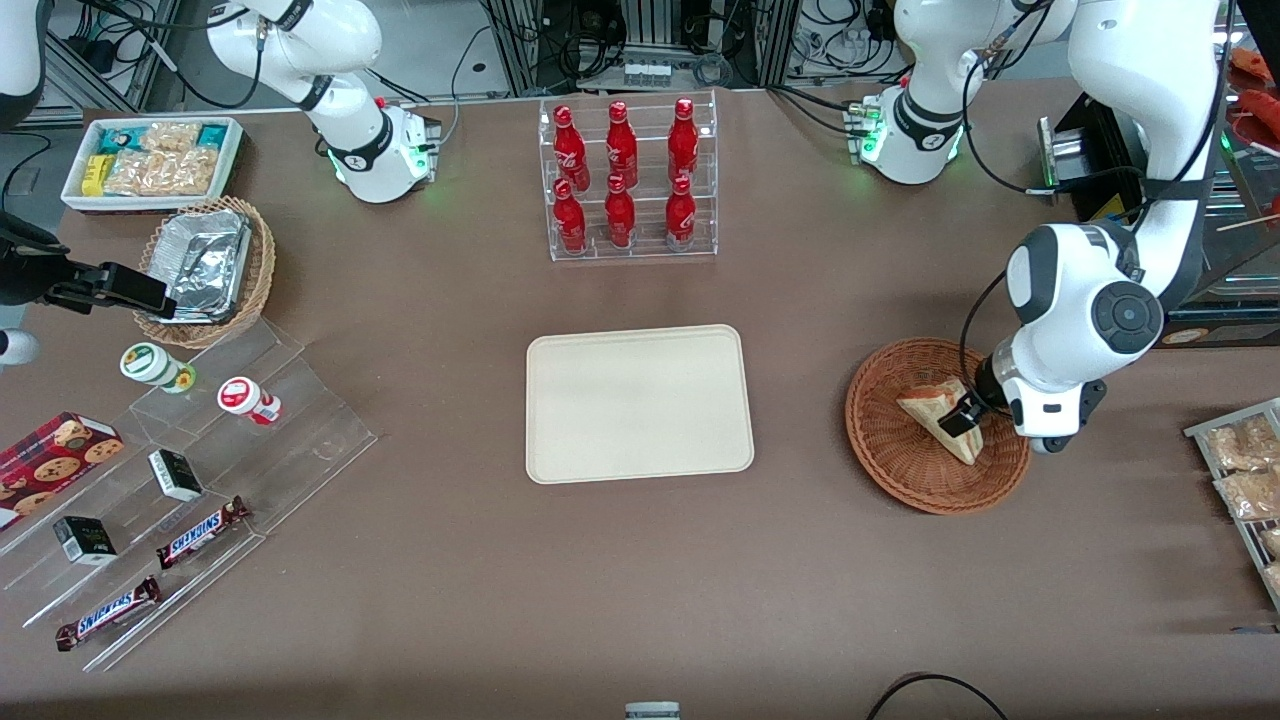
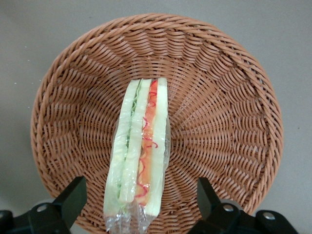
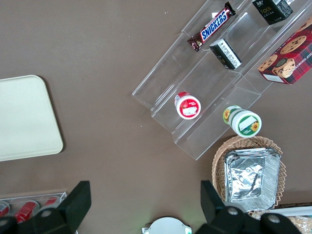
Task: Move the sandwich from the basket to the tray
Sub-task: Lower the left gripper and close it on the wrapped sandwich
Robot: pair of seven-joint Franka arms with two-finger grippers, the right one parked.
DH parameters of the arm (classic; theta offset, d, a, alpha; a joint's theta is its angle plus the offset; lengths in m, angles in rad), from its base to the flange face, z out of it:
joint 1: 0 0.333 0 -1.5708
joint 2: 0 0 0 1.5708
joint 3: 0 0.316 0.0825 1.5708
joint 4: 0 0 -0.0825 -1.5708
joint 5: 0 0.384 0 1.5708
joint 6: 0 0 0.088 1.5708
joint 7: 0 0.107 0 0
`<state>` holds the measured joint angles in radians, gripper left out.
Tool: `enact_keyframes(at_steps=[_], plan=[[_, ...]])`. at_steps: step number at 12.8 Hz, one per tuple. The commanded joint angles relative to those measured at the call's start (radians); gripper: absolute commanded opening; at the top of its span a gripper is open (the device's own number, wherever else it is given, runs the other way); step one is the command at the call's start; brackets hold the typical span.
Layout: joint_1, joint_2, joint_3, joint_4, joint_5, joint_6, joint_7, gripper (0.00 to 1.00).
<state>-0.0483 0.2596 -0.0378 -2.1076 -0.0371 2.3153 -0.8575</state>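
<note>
The round reddish-brown wicker basket (image 1: 900, 450) is sitting toward the working arm's end of the table, holding only the sandwich (image 1: 930, 408), which is lying in its bowl. The gripper (image 1: 962, 415) is hanging low over the basket with its jaws spread wide; in the wrist view its two dark fingers (image 2: 73, 195) are standing apart on either side of the sandwich (image 2: 139, 156), neither one touching the wrap. The beige tray (image 1: 640, 402) is lying flat at the middle of the table with nothing on it, well apart from the basket.

Toward the parked arm's end, a lighter tan wicker basket (image 1: 258, 262) is carrying a foil container (image 1: 200, 262), and a white bin (image 1: 70, 190) is holding snack packets. A clear rack (image 1: 632, 180) farther from the camera than the tray is holding six red bottles.

The sandwich is showing as a pale bread wedge in clear wrap. Along its cut edge, green, yellow-orange and red filling layers are running lengthwise between the bread slices, and the wrap is bunching loosely at the end nearest the gripper
</note>
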Motion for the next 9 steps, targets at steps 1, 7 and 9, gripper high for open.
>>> enact_keyframes(at_steps=[1, 7, 9], plan=[[-0.008, -0.003, 0.003, -0.058, -0.010, 0.088, -0.038, 1.00], [-0.008, 0.021, 0.003, -0.089, -0.010, 0.118, -0.041, 1.00], [-0.008, 0.026, 0.003, -0.089, -0.010, 0.119, -0.041, 0.80]])
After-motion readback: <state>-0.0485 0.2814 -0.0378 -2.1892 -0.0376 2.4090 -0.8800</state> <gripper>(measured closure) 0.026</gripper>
